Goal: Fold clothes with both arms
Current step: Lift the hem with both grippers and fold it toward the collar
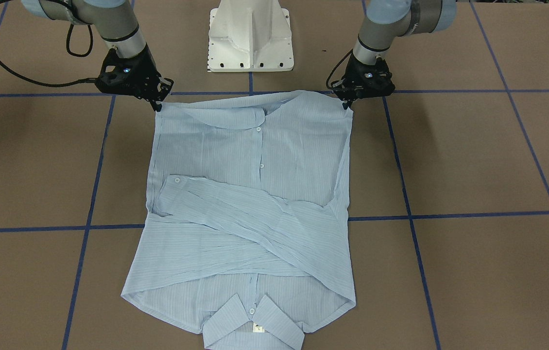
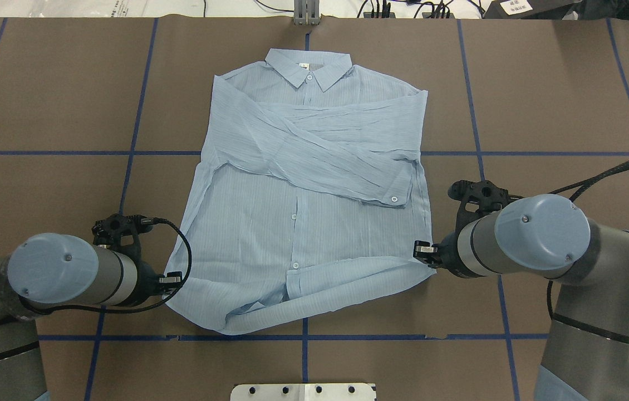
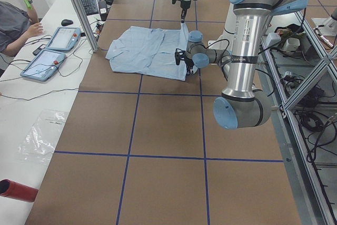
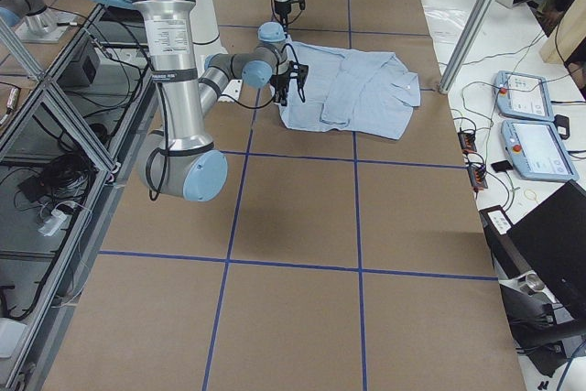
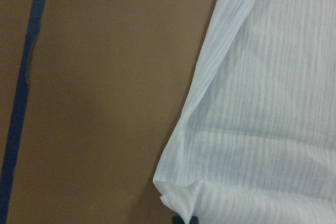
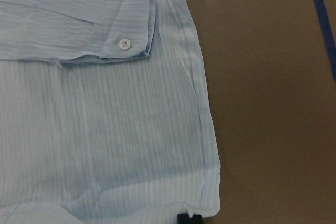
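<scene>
seen from overhead, the shirt [image 2: 303, 223] lies flat and front-up in the middle of the table [image 2: 542, 111], collar [image 2: 309, 69] at 12 o'clock, hem [image 2: 325, 289] at 6 o'clock toward the robot. both sleeves [image 2: 325, 150] are folded across the chest, one over the other, and a cuff [image 2: 387, 192] with a white button ends near the 3 o'clock edge. the left gripper [image 2: 172, 278] is closed on the hem corner at 7 o'clock and the right gripper [image 2: 423, 253] is pinched on the hem corner at 4 o'clock. between them the hem is raised off the table in a loose roll. each wrist view shows a bunched corner of cloth at a dark fingertip at 6 o'clock.
</scene>
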Controlling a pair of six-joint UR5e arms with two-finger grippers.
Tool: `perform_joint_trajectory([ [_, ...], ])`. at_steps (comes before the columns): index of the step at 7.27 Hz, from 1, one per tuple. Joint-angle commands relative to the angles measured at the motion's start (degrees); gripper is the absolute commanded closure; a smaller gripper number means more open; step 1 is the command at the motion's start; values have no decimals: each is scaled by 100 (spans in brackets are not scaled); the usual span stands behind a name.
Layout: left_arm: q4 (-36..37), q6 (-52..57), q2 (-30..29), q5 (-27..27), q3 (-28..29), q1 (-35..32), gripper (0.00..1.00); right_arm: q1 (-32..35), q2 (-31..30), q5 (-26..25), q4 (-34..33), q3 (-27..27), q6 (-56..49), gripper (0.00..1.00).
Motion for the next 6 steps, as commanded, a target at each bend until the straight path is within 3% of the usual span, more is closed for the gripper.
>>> perform_joint_trajectory([
  [1, 0, 8, -58, -3, -221, -61, 100, 358, 9, 323, 29, -8, -59, 100],
  [4, 8, 383, -566, -255, -188, -1008, 100, 939, 52, 606, 56, -34, -394, 100],
  [5, 0, 726, -672, -493, -74, -1403, 100, 1132, 375, 649, 4, -174, -394, 100],
  [6, 8, 755, -1143, -634, 301, -1694, 100, 1438, 709, 780, -14, -454, -403, 100],
])
